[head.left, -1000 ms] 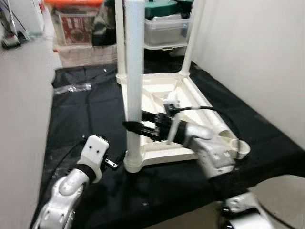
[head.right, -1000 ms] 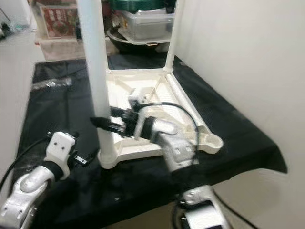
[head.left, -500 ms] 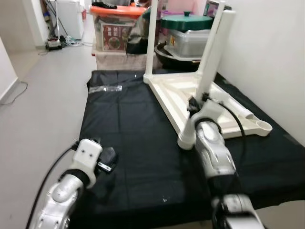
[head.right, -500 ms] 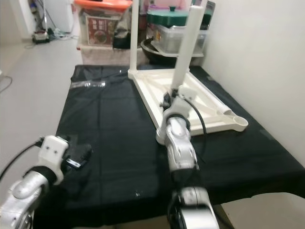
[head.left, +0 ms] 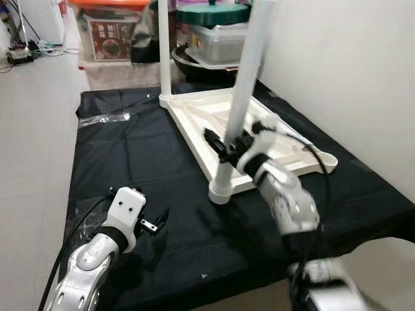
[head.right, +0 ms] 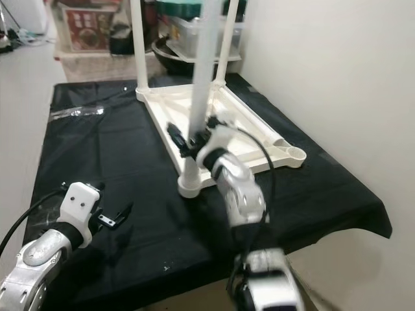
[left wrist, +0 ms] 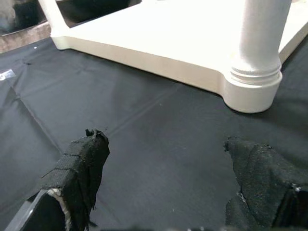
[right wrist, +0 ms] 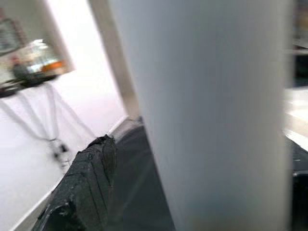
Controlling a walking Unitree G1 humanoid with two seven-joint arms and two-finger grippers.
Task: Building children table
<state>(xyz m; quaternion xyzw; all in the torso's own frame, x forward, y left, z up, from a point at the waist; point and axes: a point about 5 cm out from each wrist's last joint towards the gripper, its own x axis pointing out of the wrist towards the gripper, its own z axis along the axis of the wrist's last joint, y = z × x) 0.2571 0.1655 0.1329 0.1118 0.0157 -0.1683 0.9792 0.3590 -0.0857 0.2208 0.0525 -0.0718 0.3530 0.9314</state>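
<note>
Working on the upside-down white children's table (head.left: 246,133), centre frame on a black tablecloth, your right gripper (head.left: 224,148) has its fingers around the near leg (head.left: 245,84), low on it; whether they pinch it is unclear. Keep that leg upright and twist squarely so it seats in its corner socket (head.left: 220,191). Your left gripper (head.left: 154,222), lower left, hovers released above the cloth. Storage boxes (head.left: 107,32) and a lidded tub (head.left: 217,40) crowd the top edge; a wall (head.left: 350,78) hems the right.
</note>
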